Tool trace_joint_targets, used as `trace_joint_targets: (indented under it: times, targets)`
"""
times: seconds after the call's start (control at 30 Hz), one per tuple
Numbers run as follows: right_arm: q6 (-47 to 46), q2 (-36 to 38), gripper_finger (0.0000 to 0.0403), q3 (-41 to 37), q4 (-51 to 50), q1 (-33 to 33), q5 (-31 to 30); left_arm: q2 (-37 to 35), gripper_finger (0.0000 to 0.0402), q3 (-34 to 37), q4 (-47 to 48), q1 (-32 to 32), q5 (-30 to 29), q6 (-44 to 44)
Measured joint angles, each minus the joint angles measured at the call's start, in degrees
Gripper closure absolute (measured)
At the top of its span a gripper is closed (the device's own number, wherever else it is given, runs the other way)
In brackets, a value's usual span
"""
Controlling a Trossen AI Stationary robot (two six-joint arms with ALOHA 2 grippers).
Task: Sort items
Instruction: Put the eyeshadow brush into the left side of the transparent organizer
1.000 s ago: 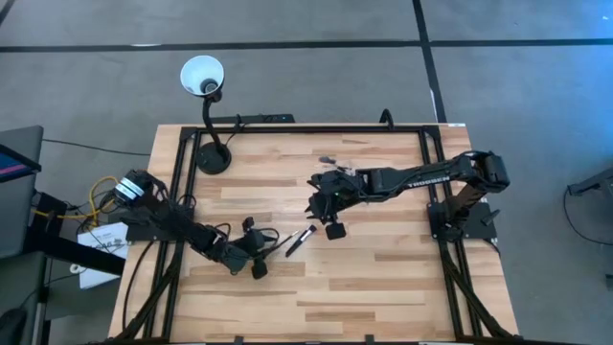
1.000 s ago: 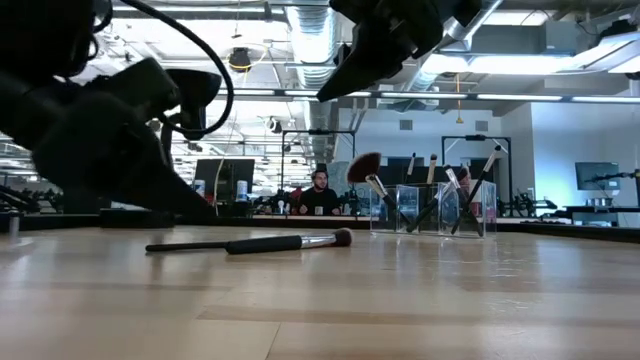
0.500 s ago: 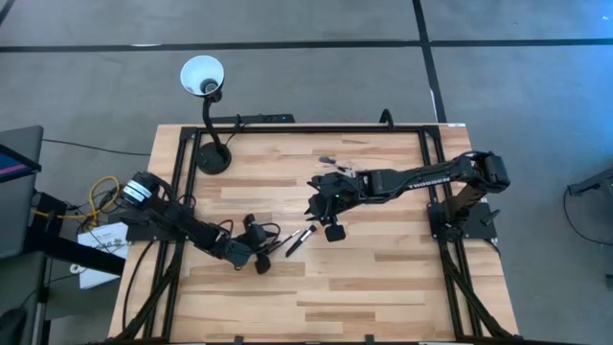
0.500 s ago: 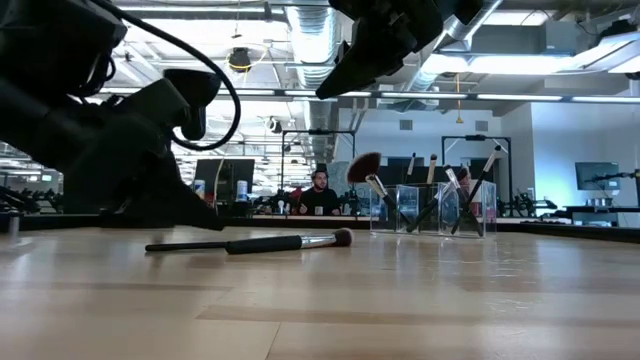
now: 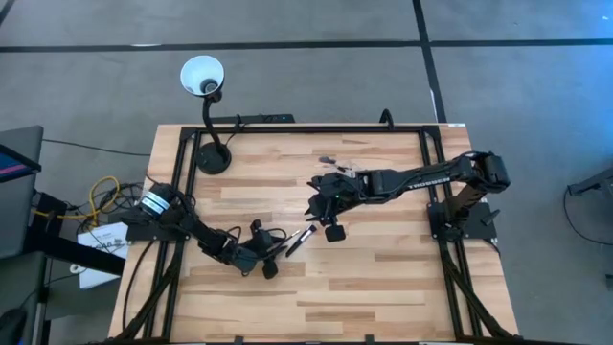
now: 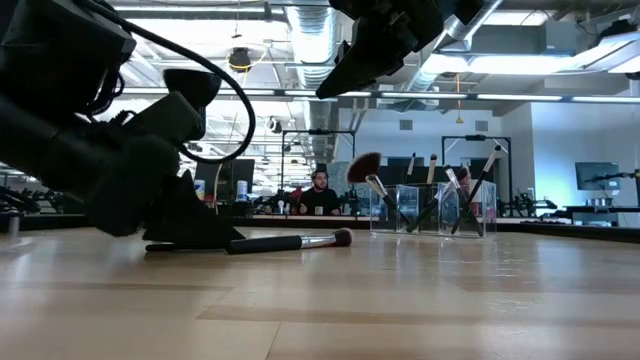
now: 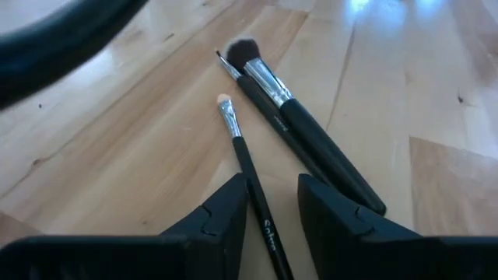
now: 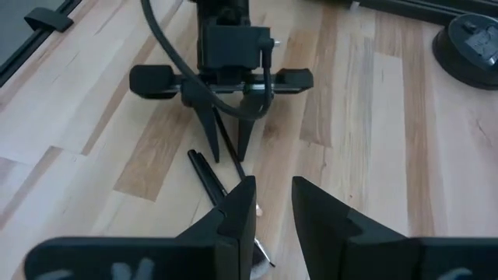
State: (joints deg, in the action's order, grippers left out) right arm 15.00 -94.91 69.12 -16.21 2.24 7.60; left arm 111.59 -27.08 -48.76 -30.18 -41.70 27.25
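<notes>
While the high view looks straight down on the wooden table (image 5: 383,287), the left gripper (image 5: 269,264) sits low near the middle of the board, with loose brushes (image 5: 299,240) lying on the wood just beyond it at about two o'clock; the right gripper (image 5: 319,206) hangs a little farther on in that same direction, and the black lamp (image 5: 209,144) stands at the table's eleven o'clock corner. At table height in the low view, a thick dark-handled brush (image 6: 285,242) lies flat, its bristle tip pointing toward three o'clock and its handle end running in under the left gripper (image 6: 190,225), while the clear holder (image 6: 432,210) with more brushes standing in it is far back at two o'clock. Looking past its own fingers (image 7: 222,222), the left wrist view shows them apart and straddling the handle of a thin pale-tipped brush (image 7: 243,152), not yet closed on it, with the thick brush (image 7: 299,128) lying just beside it. From the right wrist view, the right gripper (image 8: 272,206) has its fingers apart with nothing between them, above the brush handles (image 8: 206,175) on the table, and it faces the left gripper (image 8: 226,132).
</notes>
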Motion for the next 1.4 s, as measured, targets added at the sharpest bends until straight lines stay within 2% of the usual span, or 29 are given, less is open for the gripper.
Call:
trace_joint_targets:
  times: [0.1,0.37,0.47,0.63,0.8,0.93,1.1,1.27,1.4]
  targets:
    - [0.0,0.0,0.0327,0.0,0.0,0.0,0.0,1.6,0.0286,0.1,-0.8,-0.2,-2.2,1.5]
    - [0.0,0.0,0.0327,0.0,0.0,0.0,0.0,1.9,0.0292,0.7,-0.3,-0.1,-2.7,4.9]
    - [-0.1,0.0,0.0327,0.0,0.0,0.0,0.0,1.9,0.0315,0.7,0.1,0.0,-2.7,5.1]
    - [-2.6,-2.2,0.0327,0.1,3.0,0.0,0.0,2.0,0.0382,0.9,0.3,0.1,-3.2,5.3]
    - [-1.1,-9.3,0.0323,0.0,6.4,0.0,0.0,1.7,0.0384,0.9,-0.2,0.1,-3.6,4.7]
    - [-1.1,-14.4,0.0305,0.2,6.9,-0.5,0.1,-0.9,0.0389,1.2,1.1,0.2,-3.7,1.0]
    - [-1.1,-20.6,0.0264,1.4,10.7,-0.4,1.2,-5.9,0.0386,1.8,0.6,0.5,-7.3,-5.3]
    - [-1.3,-22.6,0.0224,1.8,14.3,-0.3,0.2,-10.0,0.0389,3.7,0.7,1.6,-6.3,-7.7]
    - [-1.9,-22.9,0.0208,1.9,18.7,-0.1,-1.7,-10.7,0.0387,5.3,0.7,2.8,-4.7,-7.7]
